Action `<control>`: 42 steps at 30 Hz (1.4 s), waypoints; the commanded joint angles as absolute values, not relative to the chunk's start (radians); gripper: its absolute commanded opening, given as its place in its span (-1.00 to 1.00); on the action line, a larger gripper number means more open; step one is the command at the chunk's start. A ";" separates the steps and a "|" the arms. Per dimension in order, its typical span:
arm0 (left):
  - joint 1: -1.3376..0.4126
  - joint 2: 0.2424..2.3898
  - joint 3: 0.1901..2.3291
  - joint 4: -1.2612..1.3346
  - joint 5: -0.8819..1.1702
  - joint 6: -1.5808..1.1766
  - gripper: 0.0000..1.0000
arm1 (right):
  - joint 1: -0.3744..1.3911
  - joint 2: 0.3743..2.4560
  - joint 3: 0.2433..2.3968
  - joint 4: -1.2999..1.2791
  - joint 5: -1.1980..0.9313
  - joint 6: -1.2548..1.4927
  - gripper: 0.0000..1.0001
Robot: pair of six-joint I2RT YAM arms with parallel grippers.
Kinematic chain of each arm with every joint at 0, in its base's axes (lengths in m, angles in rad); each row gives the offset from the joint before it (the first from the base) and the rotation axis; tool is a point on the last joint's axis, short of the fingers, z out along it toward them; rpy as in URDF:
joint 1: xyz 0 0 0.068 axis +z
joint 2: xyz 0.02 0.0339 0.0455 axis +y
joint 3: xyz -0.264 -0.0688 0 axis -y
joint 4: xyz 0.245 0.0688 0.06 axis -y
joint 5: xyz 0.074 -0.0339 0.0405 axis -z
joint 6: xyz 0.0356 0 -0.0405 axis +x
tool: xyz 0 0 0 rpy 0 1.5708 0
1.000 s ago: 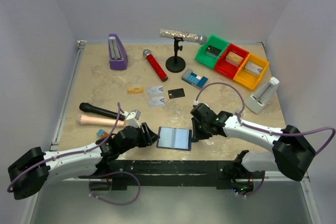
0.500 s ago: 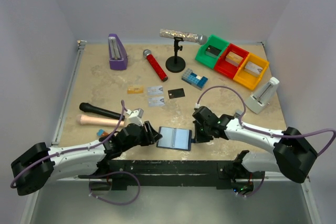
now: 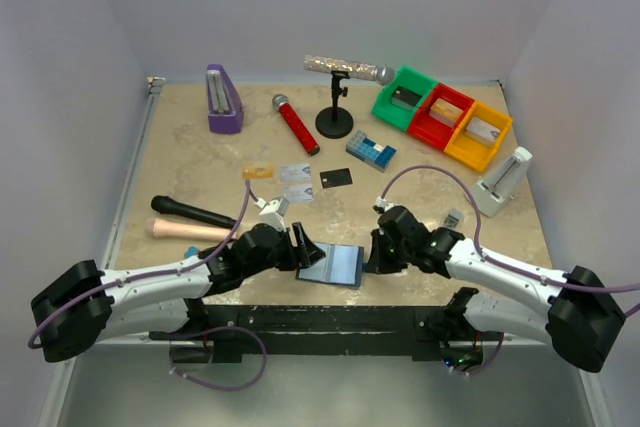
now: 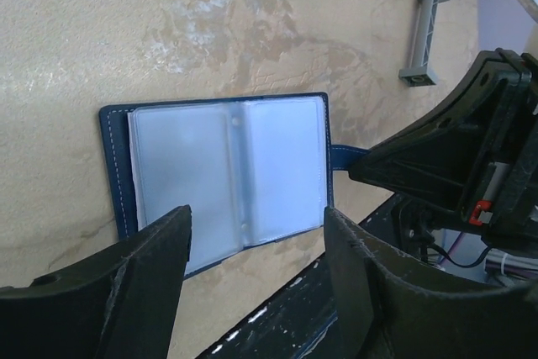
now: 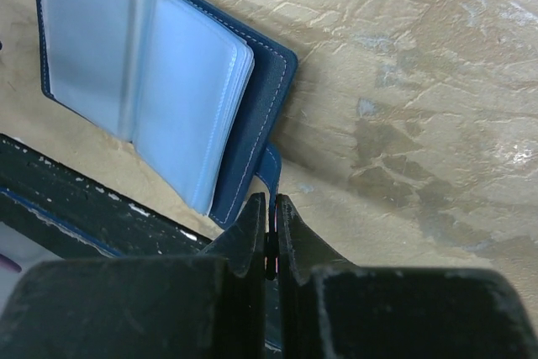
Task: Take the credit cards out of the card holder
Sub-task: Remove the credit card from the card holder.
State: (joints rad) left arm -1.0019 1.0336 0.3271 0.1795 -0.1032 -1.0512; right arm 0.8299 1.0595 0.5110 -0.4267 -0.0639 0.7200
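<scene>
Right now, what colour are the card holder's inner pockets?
The card holder's inner pockets are pale grey-blue; the left wrist view shows them best.

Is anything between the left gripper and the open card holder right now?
Nothing visible: the left gripper hangs open directly over the card holder, while the right gripper pinches only its side tab.
</scene>
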 commanded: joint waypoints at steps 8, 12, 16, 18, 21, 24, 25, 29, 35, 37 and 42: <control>-1.003 1.123 0.376 0.149 -0.095 -1.039 0.35 | 0.830 1.061 0.491 -0.370 -0.083 0.710 -1.00; -1.003 1.135 0.376 0.140 -0.094 -1.040 0.34 | 0.830 1.069 0.492 -0.367 -0.084 0.709 -1.00; -1.003 1.147 0.373 0.132 -0.097 -1.046 0.33 | 0.830 1.072 0.494 -0.365 -0.087 0.709 -1.00; -1.005 1.155 0.368 0.130 -0.098 -1.046 0.31 | 0.830 1.074 0.494 -0.365 -0.086 0.709 -1.00; -1.005 1.158 0.361 0.121 -0.109 -1.055 0.31 | 0.830 1.074 0.492 -0.364 -0.086 0.709 -1.00; -1.005 1.155 0.359 0.117 -0.113 -1.055 0.31 | 0.830 1.078 0.491 -0.361 -0.087 0.709 -1.00; -1.005 1.158 0.360 0.111 -0.117 -1.055 0.30 | 0.830 1.078 0.492 -0.359 -0.089 0.709 -1.00; -1.005 1.155 0.359 0.103 -0.121 -1.058 0.30 | 0.830 1.086 0.494 -0.356 -0.094 0.707 -1.00; -1.005 1.180 0.357 0.129 -0.095 -1.051 0.29 | 0.830 1.101 0.494 -0.341 -0.110 0.706 -1.00; -1.005 1.187 0.354 0.164 -0.068 -1.043 0.28 | 0.830 1.114 0.497 -0.331 -0.121 0.703 -1.00; -1.012 1.186 0.344 0.310 0.021 -1.002 0.24 | 0.830 1.132 0.503 -0.325 -0.129 0.695 -1.00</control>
State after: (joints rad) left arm -1.0019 1.1843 0.3363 0.1715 -0.0704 -1.0500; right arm 0.8299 1.1259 0.4931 -0.3733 -0.1013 0.7132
